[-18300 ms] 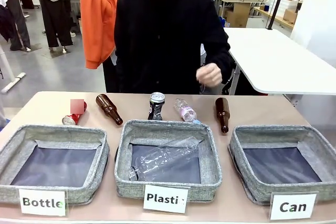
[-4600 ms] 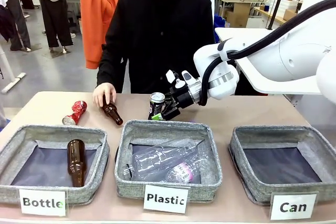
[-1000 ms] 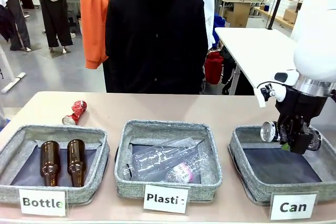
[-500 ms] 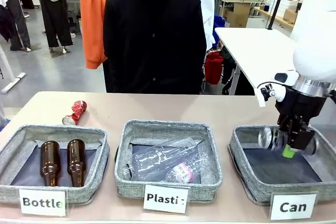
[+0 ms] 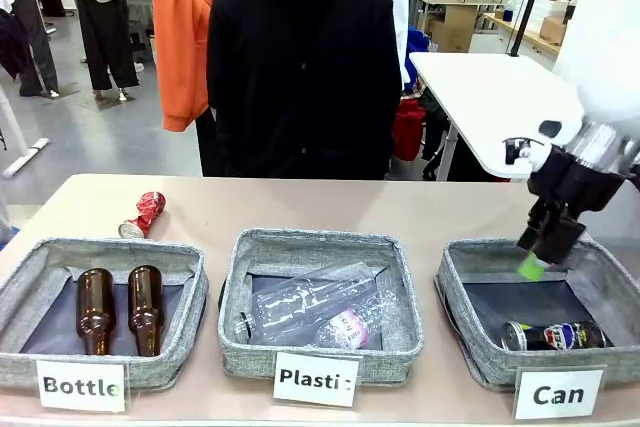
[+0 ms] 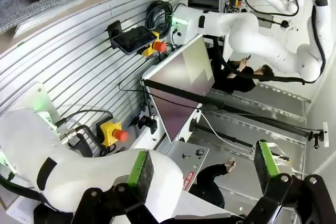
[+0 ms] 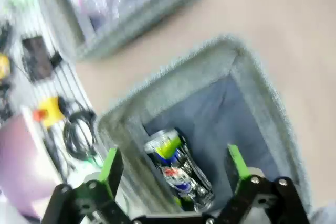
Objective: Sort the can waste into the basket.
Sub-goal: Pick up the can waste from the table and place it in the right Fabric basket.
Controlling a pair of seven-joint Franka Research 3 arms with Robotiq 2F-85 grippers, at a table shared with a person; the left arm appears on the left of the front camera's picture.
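**Op:** status?

**Arm:** 1 of 2 cans in. Black can (image 5: 552,335) lies on its side in the Can basket (image 5: 462,339), near the front wall. My right claw (image 5: 534,263) hangs above the basket with its jaws wide apart and nothing in them, clear of the can.

**Op:** the other 1?

**Arm:** Red can (image 5: 145,213) is on the table (image 5: 450,209), far left, just behind the Bottle basket (image 5: 30,277). Untouched. I judge the step as the switch from can 1 to can 2.

**Op:** which claw?

**Arm:** Left claw (image 6: 202,169) is also spread and empty, aimed off the table. It's on the near side, so probably that one. The right would have to reach across all 3 baskets.

**Op:** anything tricky?

**Arm:** The can's crushed and lies tilted. I'd come in low with the jaws across its narrow part. Then it's a long carry to the right-hand basket.
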